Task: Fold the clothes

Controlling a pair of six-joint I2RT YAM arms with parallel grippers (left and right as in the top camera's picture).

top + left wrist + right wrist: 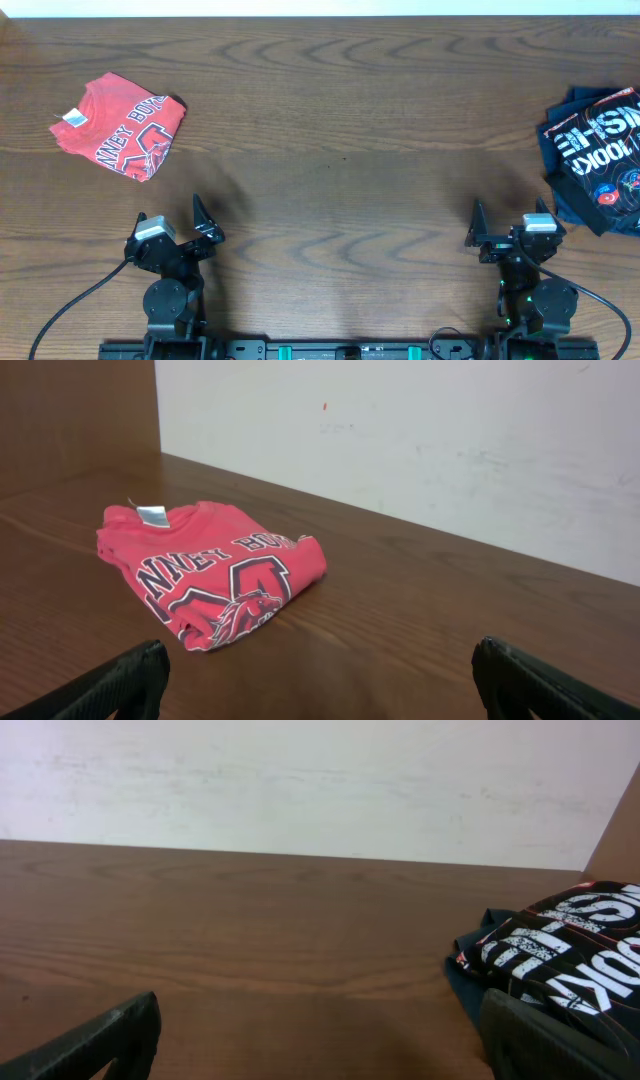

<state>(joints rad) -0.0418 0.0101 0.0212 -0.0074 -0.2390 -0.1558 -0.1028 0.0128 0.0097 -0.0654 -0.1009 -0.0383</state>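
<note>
Broadly, counter [340, 100]: dark wood with the grain running left to right. A wide bare stretch runs across the middle, between the two lots of clothing and ahead of both arms.
Wall [450, 440]: pale and scuffed, it stands along the counter's far edge. A wooden side panel closes the far-left corner in the left wrist view.
Dark pile [600, 150]: navy and black garments with white lettering, heaped loosely at the far right. The lettering slants up toward the far right. The pile's right side is cut by the frame, so its full length cannot be told. It is well apart from the right arm's base and ahead of it to the right. In the right wrist view it [560, 955] fills the right side.
Red shirt [125, 125]: a folded, nearly square bundle at the far left, turned cornerwise to the counter's edges. Its printed lettering runs from near-left up to far-right. Bare wood shows on every side of it. The left wrist view shows it [215, 575] lying flat, ahead and to the left.
Left hand [170, 213]: fingers spread wide with nothing between them. It hangs by the near edge, well short of the red shirt.
Right hand [512, 215]: spread equally wide and holding nothing, near the front edge.
Collar tag [72, 120]: a small white label at the shirt's left corner.
</note>
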